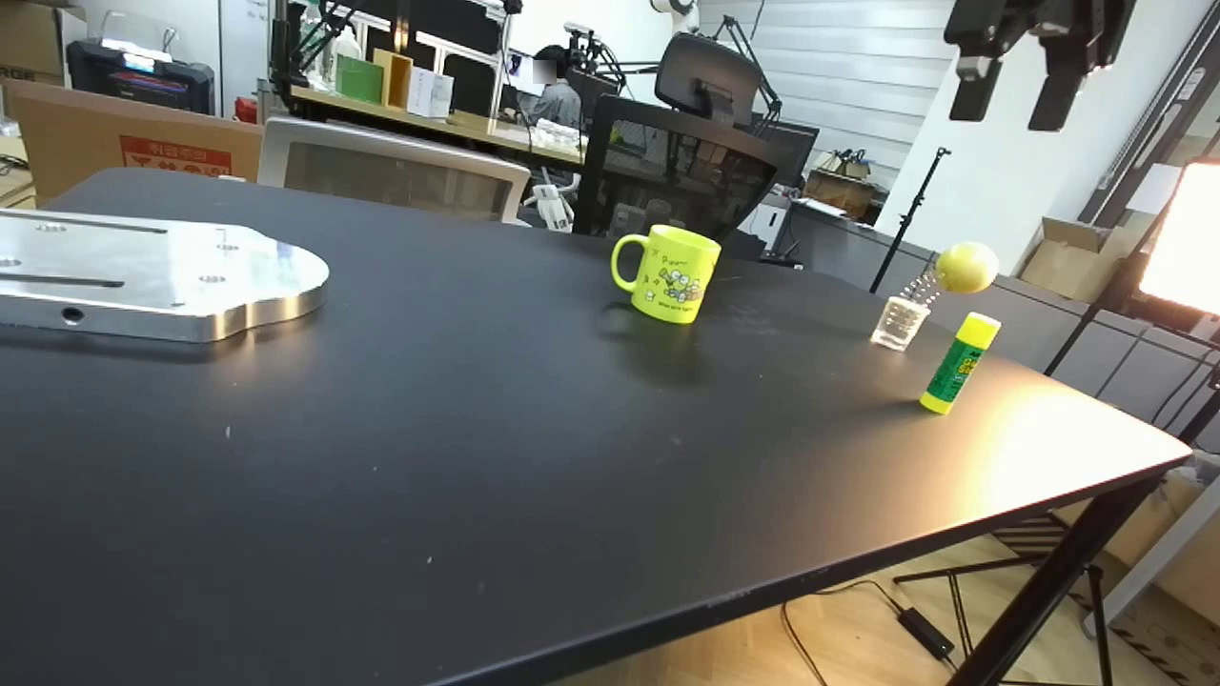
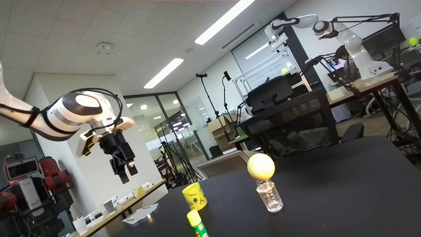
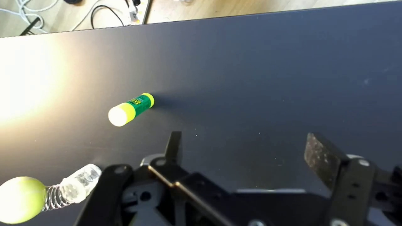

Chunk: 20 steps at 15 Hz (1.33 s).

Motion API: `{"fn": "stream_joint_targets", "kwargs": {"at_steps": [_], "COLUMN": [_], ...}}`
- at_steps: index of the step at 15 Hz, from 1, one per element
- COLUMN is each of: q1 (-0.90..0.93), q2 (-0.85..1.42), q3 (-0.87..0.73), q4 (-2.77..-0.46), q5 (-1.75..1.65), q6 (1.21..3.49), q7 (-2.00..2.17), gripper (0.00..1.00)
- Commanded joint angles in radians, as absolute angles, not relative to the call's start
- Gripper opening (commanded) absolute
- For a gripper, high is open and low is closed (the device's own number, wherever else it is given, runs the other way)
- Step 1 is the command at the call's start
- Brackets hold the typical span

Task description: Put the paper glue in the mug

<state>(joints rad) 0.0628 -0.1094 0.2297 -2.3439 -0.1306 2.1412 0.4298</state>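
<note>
Paper glue stands on end on the dark table, near the lamp-lit end, apart from the mug; in an exterior view the paper glue runs off the lower edge, so its base is lost; label lettering hard to read in any view; cap top bleached nearly white from the wrist.

Mug upright, mouth up; loop handle plain in an exterior view, hidden behind the mug's body in an exterior view; inner floor hidden in both.

Gripper spread wide, fingers well apart, tabletop showing between them; it hangs above the table, upper edge of an exterior view cropping all but its lower part; robot arm runs off the left edge.

Yellow ball clipped by the wrist view's left edge; spring and clear holder show whole there, close to the gripper's dark linkage.

Metal plate cut off at left; lamp burnt to flat white, its glare washing out part of the tabletop; person in the background, face blurred.
</note>
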Motion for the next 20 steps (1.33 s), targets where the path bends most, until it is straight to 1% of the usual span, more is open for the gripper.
{"fn": "stream_joint_targets", "kwargs": {"at_steps": [1,8,10,12,20], "q1": [0.053,0.023,0.019,0.018,0.013], "q2": [-0.028,0.164,0.204,0.215,0.244], "q3": [0.163,0.039,0.012,-0.013,-0.103], "q4": [-2.323,-2.293,-2.278,-2.278,-2.298], "q5": [-0.089,-0.052,-0.025,-0.018,-0.056], "q6": [2.212,2.299,2.283,2.256,2.273], "q7": [0.456,0.478,0.463,0.460,0.515], "gripper": [1.00,1.00,1.00,1.00,1.00]}}
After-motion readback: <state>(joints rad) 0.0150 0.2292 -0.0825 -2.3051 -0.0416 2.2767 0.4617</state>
